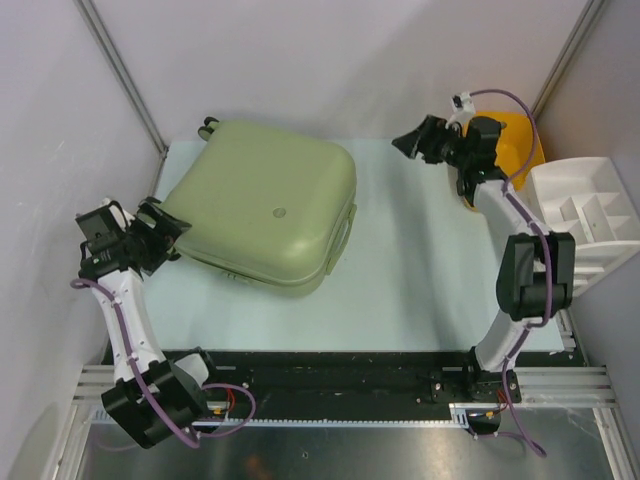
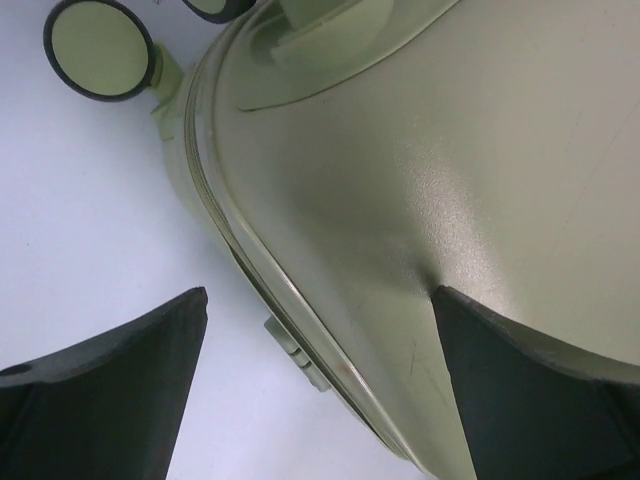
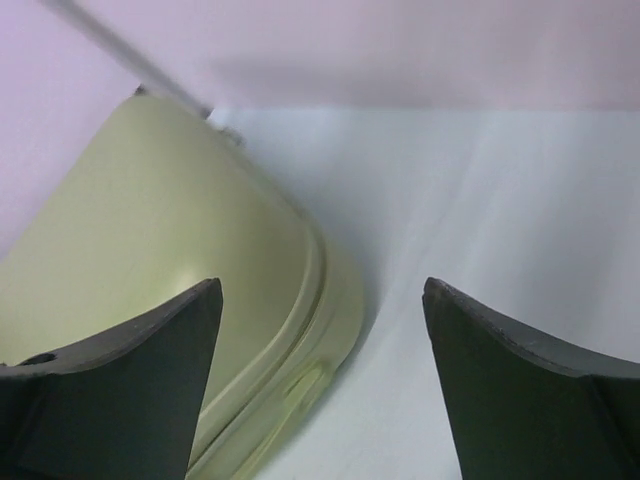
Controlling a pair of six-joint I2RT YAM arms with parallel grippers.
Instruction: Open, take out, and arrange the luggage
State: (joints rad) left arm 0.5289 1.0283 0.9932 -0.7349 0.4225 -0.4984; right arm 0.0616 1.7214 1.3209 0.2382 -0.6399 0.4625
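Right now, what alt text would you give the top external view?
A closed sage-green suitcase lies flat on the table, left of centre. The open left gripper sits at its left edge; the open right gripper hangs apart, near a yellow tub and white tray.

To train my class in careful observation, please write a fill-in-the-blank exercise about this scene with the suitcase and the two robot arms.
1. The luggage lies flat on the table with its shell ____.
2. The pincer closest to the luggage belongs to the ____ arm.
3. The tub beside the right pincer is ____ in colour.
4. Both pincers are ____ and hold nothing.

Missing words: closed; left; yellow; open.
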